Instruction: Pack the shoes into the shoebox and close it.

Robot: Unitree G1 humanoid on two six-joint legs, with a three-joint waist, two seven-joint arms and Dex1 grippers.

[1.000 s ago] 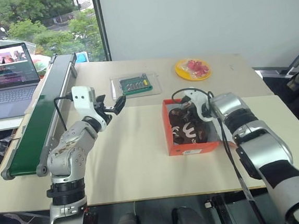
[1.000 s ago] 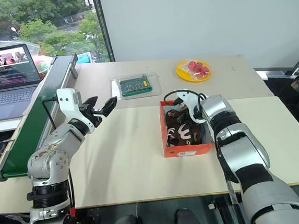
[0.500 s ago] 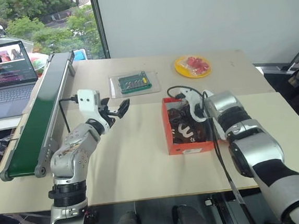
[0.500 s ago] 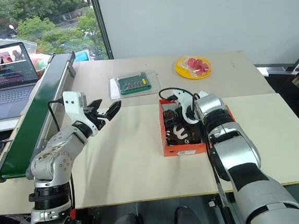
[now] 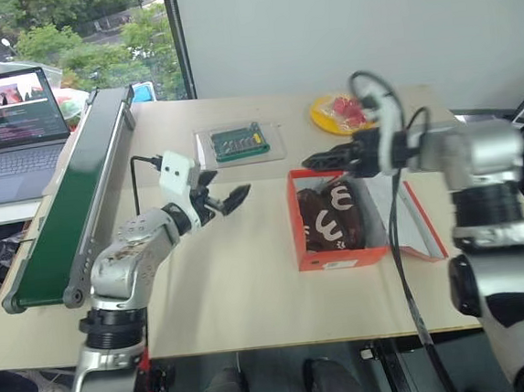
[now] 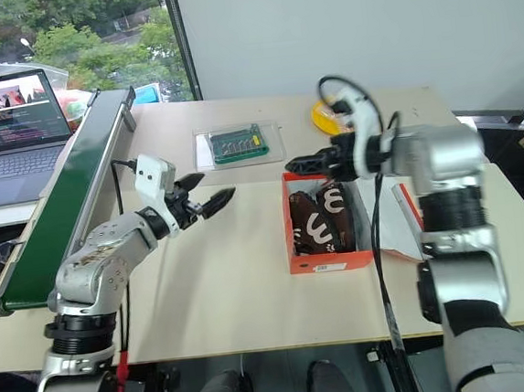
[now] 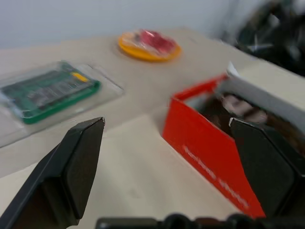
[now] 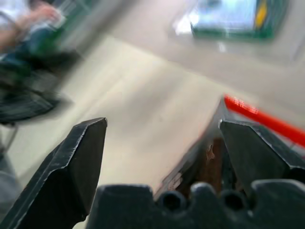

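Right hand point(image 5: 319, 162), fingers apart and empty, hovers above the shoebox's point(image 5: 341, 257) far end; left hand point(image 5: 235, 198), also spread, waits left of it. Both shoes point(image 5: 330, 219) lie inside, the lid point(image 5: 411, 224) folded open to the right. Closing it well probably means getting under the lid's outer edge and swinging it over. Beige worktop point(image 5: 224, 291); a window on the far left.

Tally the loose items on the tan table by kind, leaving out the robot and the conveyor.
Shoes: 2, both inside the box
Shoebox: 1, lid open
Clear tray with green case of small metal tools: 1
Yellow plate with red pieces: 1
Total: 5
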